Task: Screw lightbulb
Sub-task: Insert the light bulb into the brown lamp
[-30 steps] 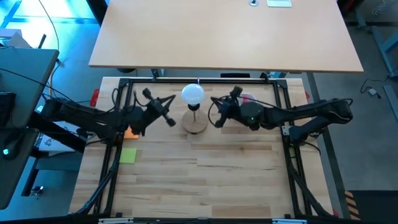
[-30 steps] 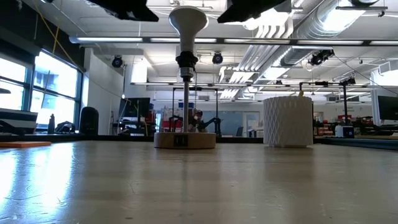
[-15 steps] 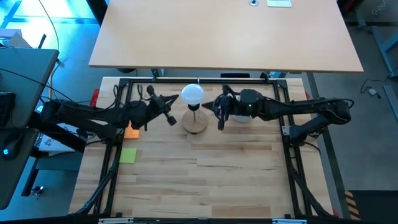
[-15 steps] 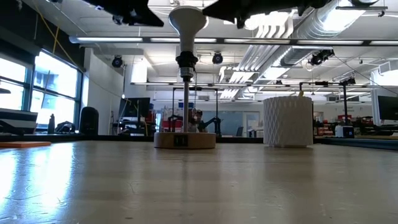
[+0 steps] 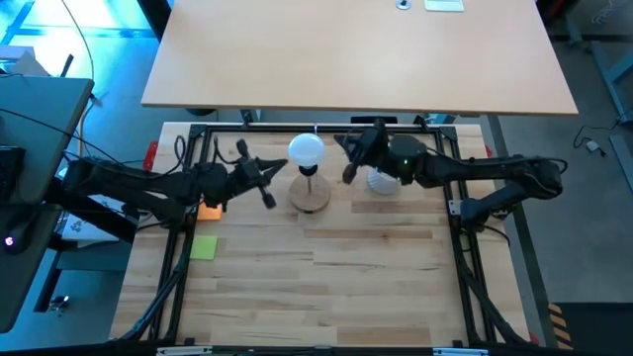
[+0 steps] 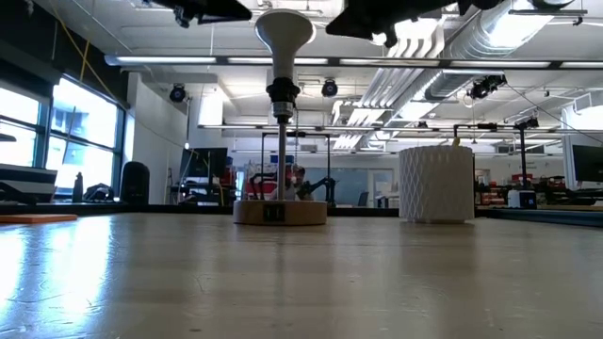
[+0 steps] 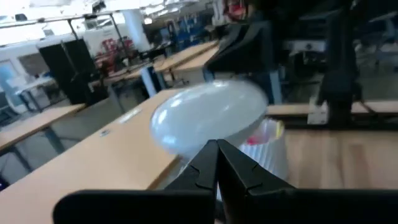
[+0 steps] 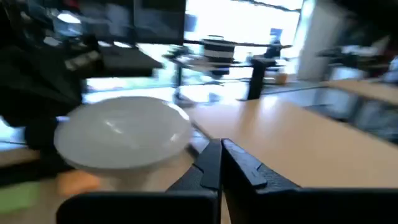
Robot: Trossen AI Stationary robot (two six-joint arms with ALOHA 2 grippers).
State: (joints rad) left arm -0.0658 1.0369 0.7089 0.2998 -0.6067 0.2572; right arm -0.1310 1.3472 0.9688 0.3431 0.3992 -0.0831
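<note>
Pale wood worktop fills the lower centre of the high view, boxed by a black frame, with a bigger tan table behind it at the top. White lightbulb sits upper centre of the worktop, upright on a black-topped stem rising from a round wooden base; low view shows the lightbulb at top centre, narrow neck down in the socket, base flat on the worktop. No fingers touch it.

Left gripper comes in from the left of frame, just beside the bulb at about its height, fingers closed on nothing; its wrist view shows the closed fingers pointing at the bulb close ahead. Right gripper reaches in from the right, just beside the bulb on its other side, fingers also closed and empty; its wrist view has the shut fingers with the bulb near, left of centre.

White latticed cup stands right of the base, partly under the right arm; right of centre in the low view. Orange block and green square lie at the worktop's left edge.
</note>
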